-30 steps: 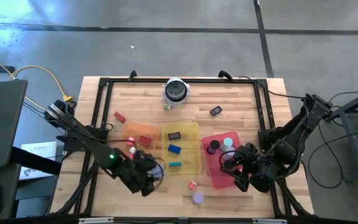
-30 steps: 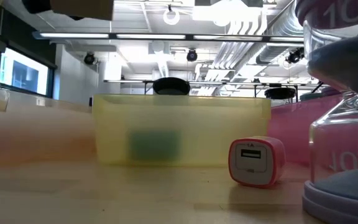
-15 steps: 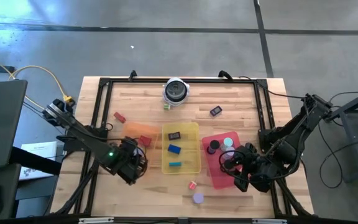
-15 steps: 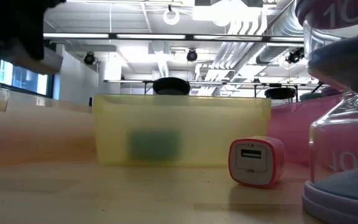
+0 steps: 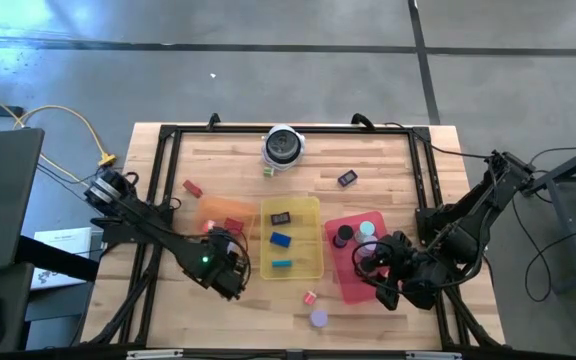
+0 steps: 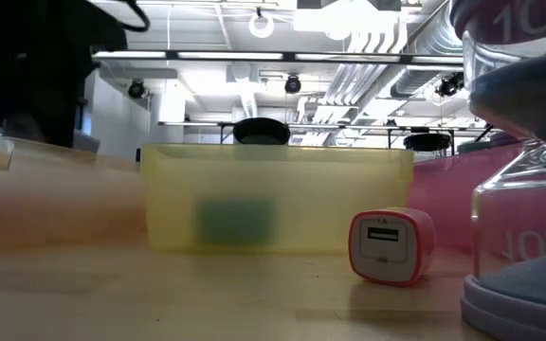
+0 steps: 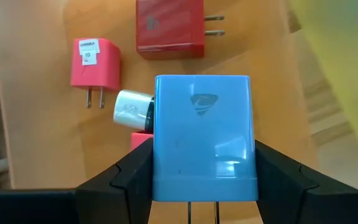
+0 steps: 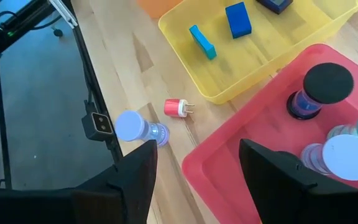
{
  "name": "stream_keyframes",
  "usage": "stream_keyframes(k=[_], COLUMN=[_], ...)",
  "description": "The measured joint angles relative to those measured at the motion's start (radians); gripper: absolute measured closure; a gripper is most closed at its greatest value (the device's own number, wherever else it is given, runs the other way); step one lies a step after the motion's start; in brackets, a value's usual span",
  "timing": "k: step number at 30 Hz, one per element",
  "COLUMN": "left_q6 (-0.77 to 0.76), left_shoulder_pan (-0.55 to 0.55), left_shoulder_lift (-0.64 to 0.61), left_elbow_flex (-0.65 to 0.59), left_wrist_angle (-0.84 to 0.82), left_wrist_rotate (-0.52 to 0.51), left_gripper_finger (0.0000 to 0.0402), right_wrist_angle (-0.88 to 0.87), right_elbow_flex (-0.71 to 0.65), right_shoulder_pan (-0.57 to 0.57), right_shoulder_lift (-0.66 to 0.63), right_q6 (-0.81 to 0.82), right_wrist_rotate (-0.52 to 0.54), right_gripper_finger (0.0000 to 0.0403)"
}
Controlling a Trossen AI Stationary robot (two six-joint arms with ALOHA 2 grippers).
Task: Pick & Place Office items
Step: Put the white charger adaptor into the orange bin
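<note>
Blue, glossy plastic plug-in charger block [image 7: 202, 137]: we log it pinched between the fingers of the left gripper [image 7: 202, 186], carried above the translucent orange tray [image 5: 223, 213] at about eight o'clock on the counter [image 5: 388, 160]. Below it in that tray lie a dark red square charger [image 7: 169, 28], a small red plug cube [image 7: 94, 62] and a short silver-white cylinder [image 7: 132, 109].

Translucent yellow tray [image 5: 292, 238], centre: we count a blue block [image 8: 237, 19], a teal block [image 8: 202, 42] and a black piece [image 5: 280, 217].

Right gripper [image 8: 197, 180]: fingers spread, holding nothing, over the red translucent tray [image 8: 241, 155] at four o'clock, which holds a black-capped timer [image 8: 319, 87].

Loose at six o'clock: a pink-and-white plug [image 8: 178, 107] and a purple-capped hourglass [image 8: 137, 127].

Risk, in our judgement: the smooth block may slip or twist in the pinch; released here, it would land on the pieces beneath and could tip or bounce.

Obscured: the block's prongs are cut off, it hides part of a red item, and the low view leaves the left arm a dark shape.
</note>
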Motion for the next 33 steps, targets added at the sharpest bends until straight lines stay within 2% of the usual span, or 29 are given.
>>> stream_keyframes(k=[6,14,22,29,33], left_q6=[0.003,0.091,0.11,0.192,0.191], left_shoulder_pan=[0.003,0.044,0.079,0.116,0.126], left_shoulder_lift=[0.068,0.124,0.132,0.132,0.132], left_elbow_flex=[0.0,0.0,0.0,0.0,0.0], left_wrist_angle=[0.023,0.093,0.098,0.144,0.143], left_wrist_rotate=[0.001,0.04,0.048,0.108,0.109], left_gripper_finger=[0.0201,0.0201,0.0201,0.0201,0.0157], right_wrist_angle=[0.025,0.048,0.08,0.096,0.108], right_elbow_flex=[0.0,0.0,0.0,0.0,0.0], right_shoulder_pan=[0.007,0.007,0.031,0.057,0.06], right_shoulder_lift=[0.0,0.0,0.0,0.0,0.0], right_q6=[-0.005,-0.007,-0.008,-0.003,-0.001], right_wrist_rotate=[0.0,0.0,0.0,0.0,0.0], right_gripper_finger=[0.0186,0.0186,0.0186,0.0186,0.0186])
